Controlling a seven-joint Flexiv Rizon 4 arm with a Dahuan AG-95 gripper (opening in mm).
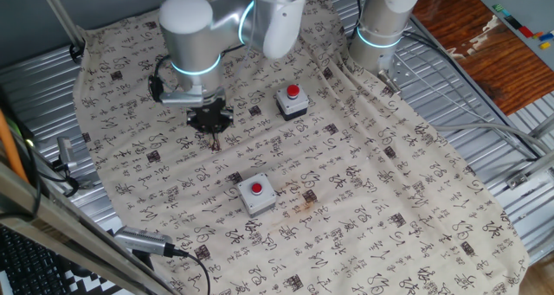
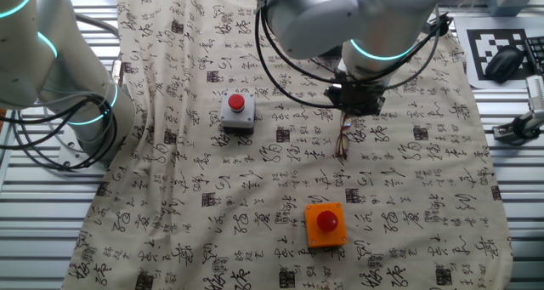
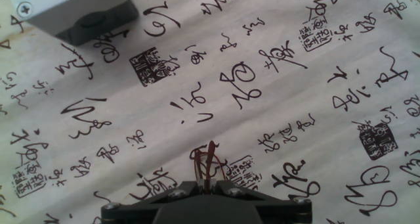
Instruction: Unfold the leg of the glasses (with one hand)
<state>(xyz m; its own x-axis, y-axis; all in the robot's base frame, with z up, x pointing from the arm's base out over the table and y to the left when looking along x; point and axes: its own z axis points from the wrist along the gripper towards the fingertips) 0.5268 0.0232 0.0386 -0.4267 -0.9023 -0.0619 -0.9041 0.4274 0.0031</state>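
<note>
The glasses (image 3: 205,163) hang pinched in our closed gripper (image 3: 207,182) above the cloth (image 3: 275,119); thin wire could slip or twist when we swing the temple open.

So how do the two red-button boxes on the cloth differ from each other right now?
In the other fixed view, the button box near the second arm's base has a grey housing; the button box nearer that camera shows an orange one. The grey box sits level with the pincer holding the glasses; the orange box lies apart from it, nearer the cloth's edge. Both carry a round red button and stand upright.
</note>
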